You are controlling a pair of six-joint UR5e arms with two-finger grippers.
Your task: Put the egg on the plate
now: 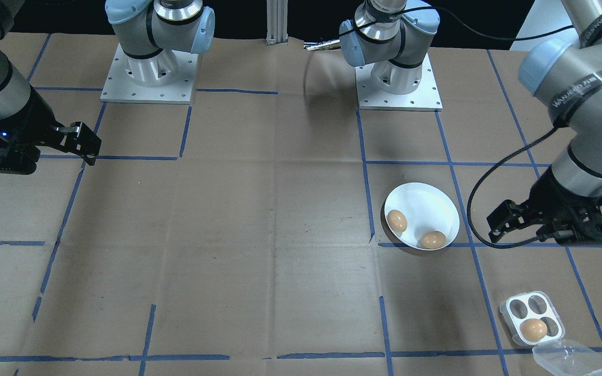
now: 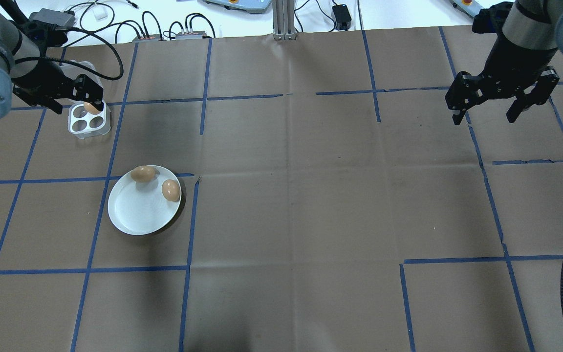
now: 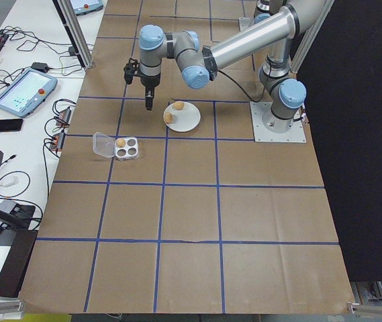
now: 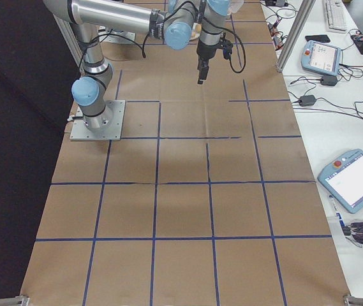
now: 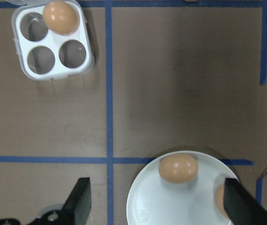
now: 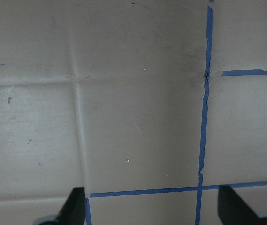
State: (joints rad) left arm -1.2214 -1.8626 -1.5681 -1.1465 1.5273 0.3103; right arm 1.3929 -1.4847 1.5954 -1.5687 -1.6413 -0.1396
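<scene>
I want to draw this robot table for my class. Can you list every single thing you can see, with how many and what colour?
eggs on the plate: two, brown, near its rim
egg in the tray: one, brown, in one cup; three cups empty
plate: one, white, round, on the robot's left half
egg tray: one, clear plastic with four cups, lid open beside it
table cover: brown paper
tape lines: many, blue, a grid
left gripper: black, empty, jaws open, above the table between plate and tray
right gripper: black, empty, jaws open, far from the eggs
</scene>
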